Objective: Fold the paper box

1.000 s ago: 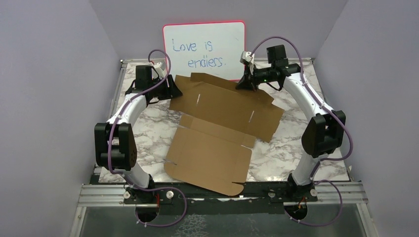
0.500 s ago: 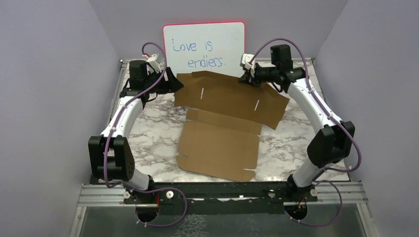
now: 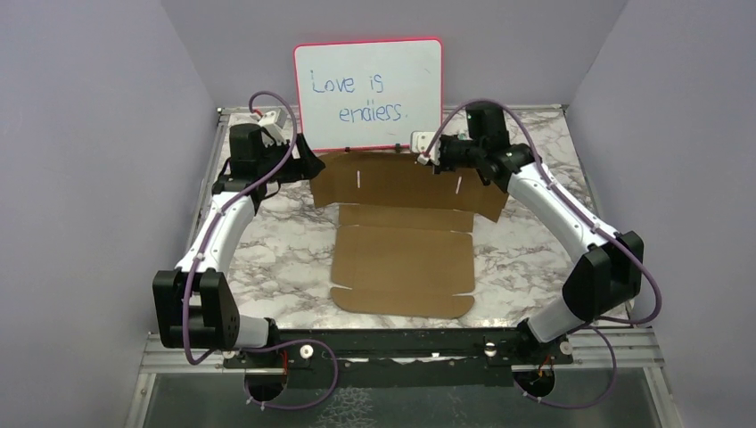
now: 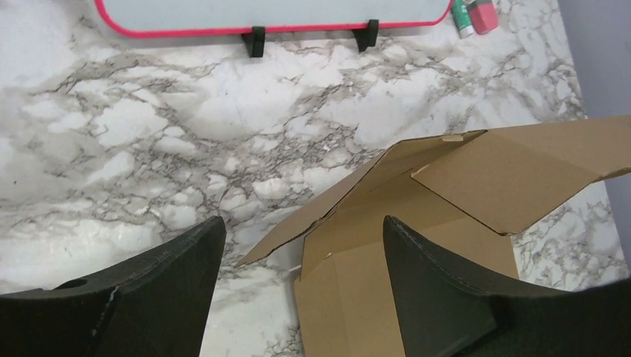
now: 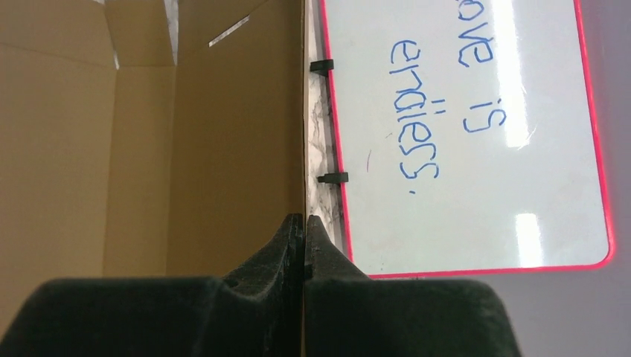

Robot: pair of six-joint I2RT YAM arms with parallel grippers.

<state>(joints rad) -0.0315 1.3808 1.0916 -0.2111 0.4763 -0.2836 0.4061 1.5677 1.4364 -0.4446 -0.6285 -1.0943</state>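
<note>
The paper box [image 3: 401, 259] is lying on the marble table [image 3: 276, 236], with its back panel tilting up in front of the whiteboard [image 3: 368, 89]. The right gripper [image 5: 305, 223] is pinching that panel's top edge tight. The left gripper [image 4: 298, 227] is hanging spread wide by the box's left flap, gripping nothing.

Lavender walls [image 3: 89, 134] enclose a white marble-patterned table [image 3: 276, 241].

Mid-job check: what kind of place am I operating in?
Looks like a lab test booth, not a home or shop: plain lavender walls close around a marble-patterned table fronted by an aluminium rail, with a handwritten whiteboard propped at the back.
</note>
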